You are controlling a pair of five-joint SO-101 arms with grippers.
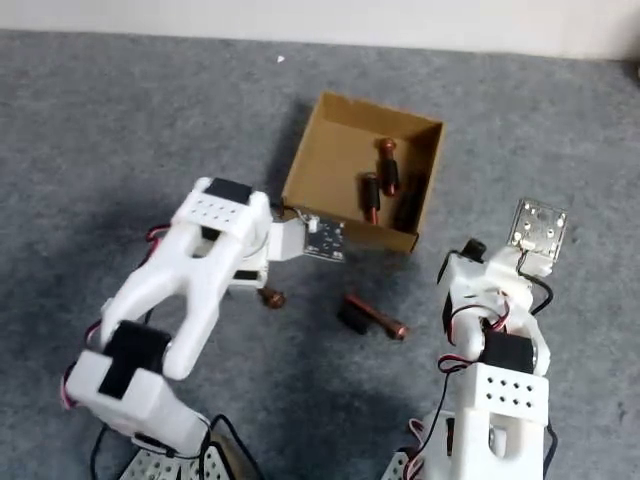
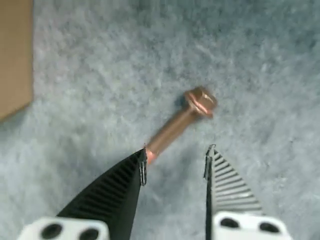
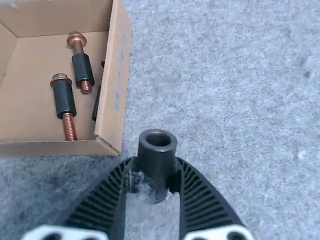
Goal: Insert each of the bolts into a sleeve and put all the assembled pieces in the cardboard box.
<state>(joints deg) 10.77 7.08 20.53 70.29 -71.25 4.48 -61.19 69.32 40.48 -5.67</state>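
Left wrist view: the left gripper [image 2: 177,159] was seen spread open over a bare bolt [image 2: 177,125] lying on the table [image 2: 250,50] near the cardboard box [image 2: 15,55]. A sleeve [image 3: 157,147] was held upright in the closed right gripper [image 3: 153,172], near the box; assembled pieces [image 3: 64,97] were seen lying inside it.

Coppery metal bolt [image 2: 177,125], matt black sleeve [image 3: 157,160]

Four bolts [image 1: 385,322], five sleeves [image 3: 157,150], one box [image 1: 310,160]
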